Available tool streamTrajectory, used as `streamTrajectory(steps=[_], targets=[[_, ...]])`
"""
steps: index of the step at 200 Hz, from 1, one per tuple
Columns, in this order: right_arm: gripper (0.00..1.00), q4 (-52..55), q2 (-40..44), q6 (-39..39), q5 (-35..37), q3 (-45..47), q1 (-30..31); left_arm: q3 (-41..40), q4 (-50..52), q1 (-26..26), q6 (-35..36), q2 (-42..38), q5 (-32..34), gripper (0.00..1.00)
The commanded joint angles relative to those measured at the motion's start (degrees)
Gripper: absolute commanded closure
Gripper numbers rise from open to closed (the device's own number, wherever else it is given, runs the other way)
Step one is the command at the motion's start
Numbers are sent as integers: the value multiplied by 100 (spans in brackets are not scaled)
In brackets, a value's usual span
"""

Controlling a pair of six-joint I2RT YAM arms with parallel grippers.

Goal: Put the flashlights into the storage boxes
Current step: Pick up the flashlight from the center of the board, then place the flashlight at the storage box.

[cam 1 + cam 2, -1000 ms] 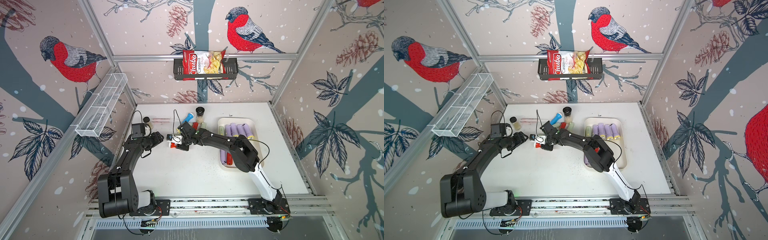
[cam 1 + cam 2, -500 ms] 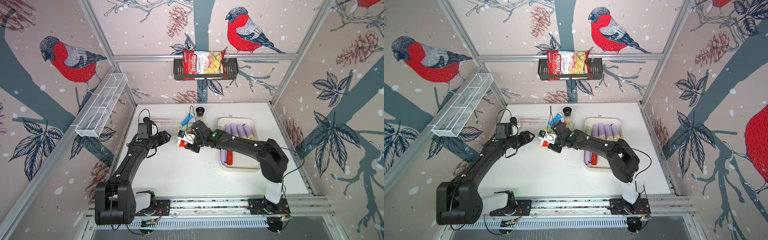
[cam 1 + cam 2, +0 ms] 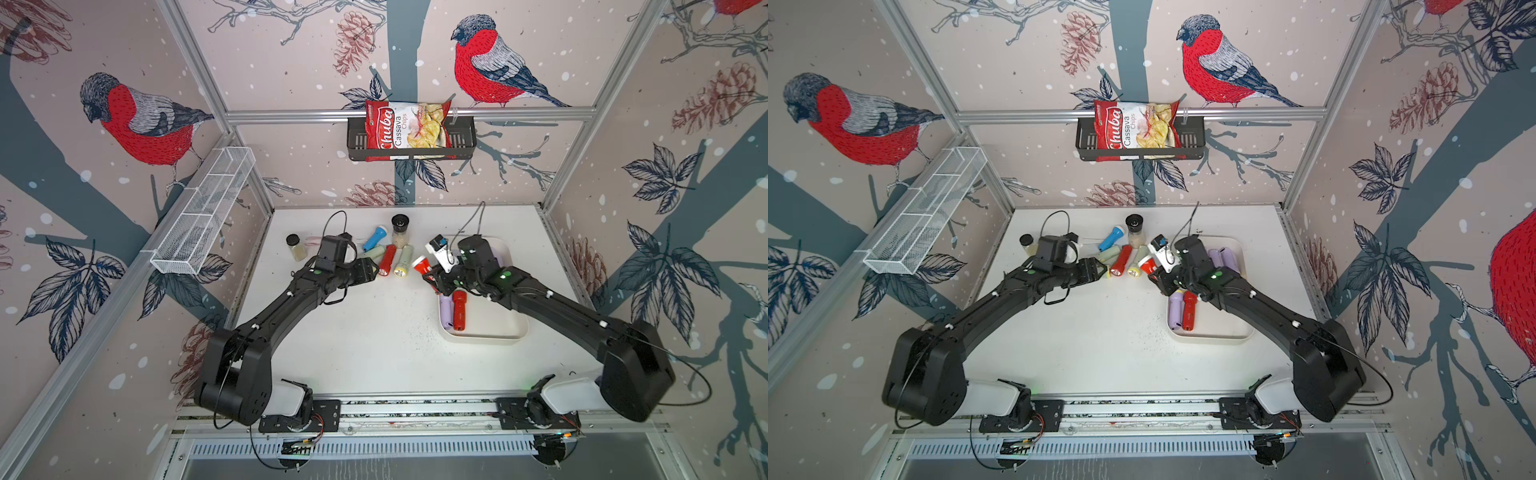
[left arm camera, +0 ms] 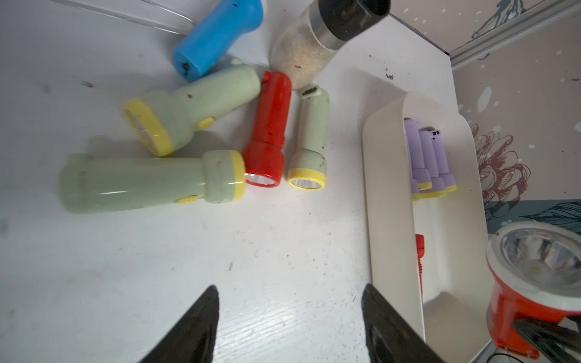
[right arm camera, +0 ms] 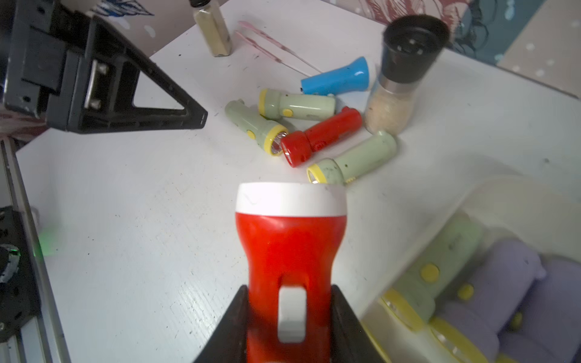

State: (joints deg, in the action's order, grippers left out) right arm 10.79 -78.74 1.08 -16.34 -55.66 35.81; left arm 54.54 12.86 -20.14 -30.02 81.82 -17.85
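Observation:
My right gripper (image 5: 289,290) (image 3: 436,276) is shut on a red flashlight with a white head (image 5: 290,245) (image 3: 421,264), held above the table just left of the cream-white storage box (image 3: 482,337) (image 5: 456,201). The box holds lilac flashlights (image 3: 1225,257), a lilac one (image 3: 446,311), a red one (image 3: 459,309) and a pale green one (image 5: 440,267). My left gripper (image 4: 289,286) (image 3: 371,270) is open and empty, close to a loose pile: a blue flashlight (image 4: 217,34), three pale green ones (image 4: 188,113) (image 4: 141,180) (image 4: 309,138) and a red one (image 4: 270,132).
A black-capped grinder jar (image 3: 400,230) stands right behind the pile, and a small spice jar (image 3: 296,246) stands near the left wall. A white wire-mesh basket (image 3: 203,216) hangs on the left wall. A black wall basket (image 3: 461,135) with a chip bag hangs at the back.
My right arm has carried the red white-headed flashlight rightward from the pile to the box's left rim. My left arm has swung right and back, towards the pile, still open.

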Motion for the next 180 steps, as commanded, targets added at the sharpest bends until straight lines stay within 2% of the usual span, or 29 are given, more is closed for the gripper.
streamTrajectory(steps=[1,53,92,147,180], targets=[[64,-206,321,-776,-422,352,-469,230,-284,-313,-178,349,65,29],[65,-271,1148,-1672,-959,1231,-1689,994,-358,-1126,-247,1200,89,29],[65,-99,1273,-2215,-1089,1693,-2434,1323,-443,-1458,-308,1635,-24,29],[64,41,1140,-2430,-968,1975,-2526,1458,-544,-1580,-380,1865,-114,29],[64,74,902,-2331,-1073,1866,-2356,1533,-515,-1580,-325,1922,-155,29]])
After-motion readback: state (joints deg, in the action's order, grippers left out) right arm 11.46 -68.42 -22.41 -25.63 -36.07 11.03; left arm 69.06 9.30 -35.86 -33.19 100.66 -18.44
